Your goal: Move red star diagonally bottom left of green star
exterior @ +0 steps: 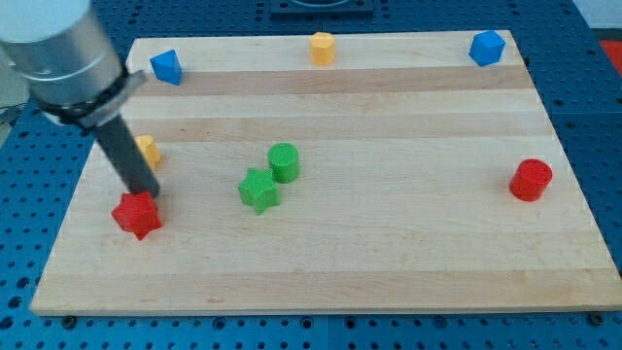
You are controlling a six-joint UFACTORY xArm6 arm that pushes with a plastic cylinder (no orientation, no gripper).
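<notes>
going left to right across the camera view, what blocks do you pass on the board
red star → yellow block → blue block → green star → green cylinder → yellow block at the top edge → blue block at the top right → red cylinder

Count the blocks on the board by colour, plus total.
Red: 2, red star, red cylinder
Green: 2, green star, green cylinder
Blue: 2, blue block, second blue block
Yellow: 2, yellow block, second yellow block
Total: 8
</notes>
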